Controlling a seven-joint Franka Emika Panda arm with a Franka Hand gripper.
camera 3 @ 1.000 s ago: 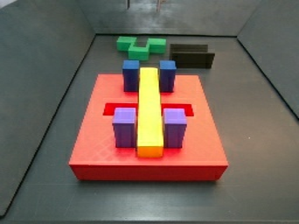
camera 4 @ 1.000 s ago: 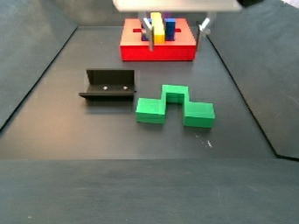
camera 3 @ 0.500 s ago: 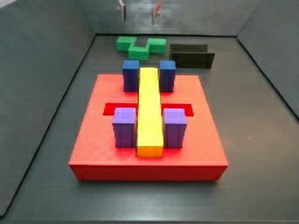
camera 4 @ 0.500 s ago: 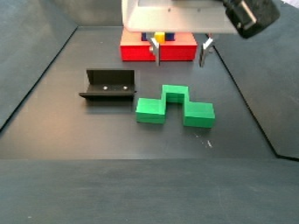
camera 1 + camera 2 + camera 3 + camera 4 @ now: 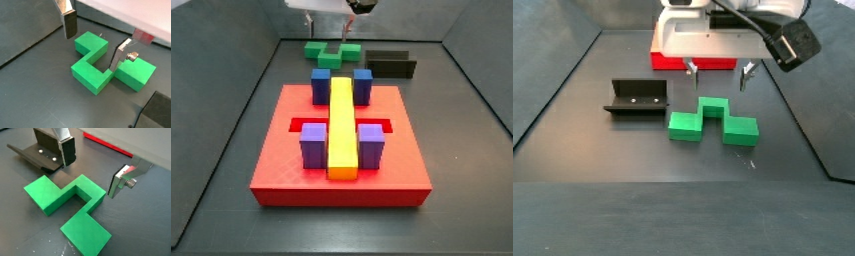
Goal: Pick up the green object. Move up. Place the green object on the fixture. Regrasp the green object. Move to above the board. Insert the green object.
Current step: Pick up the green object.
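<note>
The green object [image 5: 711, 120] lies flat on the dark floor, between the fixture [image 5: 637, 98] and the right wall; it also shows in a side view [image 5: 331, 52]. My gripper [image 5: 716, 78] hangs open and empty just above it. In both wrist views the green object [image 5: 100, 62] [image 5: 60, 195] lies below the gripper [image 5: 91, 52] [image 5: 91, 178], and the two fingers [image 5: 67, 22] [image 5: 119, 183] stand wide apart over its middle part without touching it. The board [image 5: 338, 140] carries the yellow bar, two blue blocks and two purple blocks.
The fixture [image 5: 392, 64] stands beside the green object and also shows in a wrist view [image 5: 40, 153]. The red edge of the board [image 5: 110, 145] lies just beyond the gripper. Grey walls enclose the floor on the sides.
My gripper has come almost straight down over the green object. It stays open. The green object, fixture and board have not moved.
</note>
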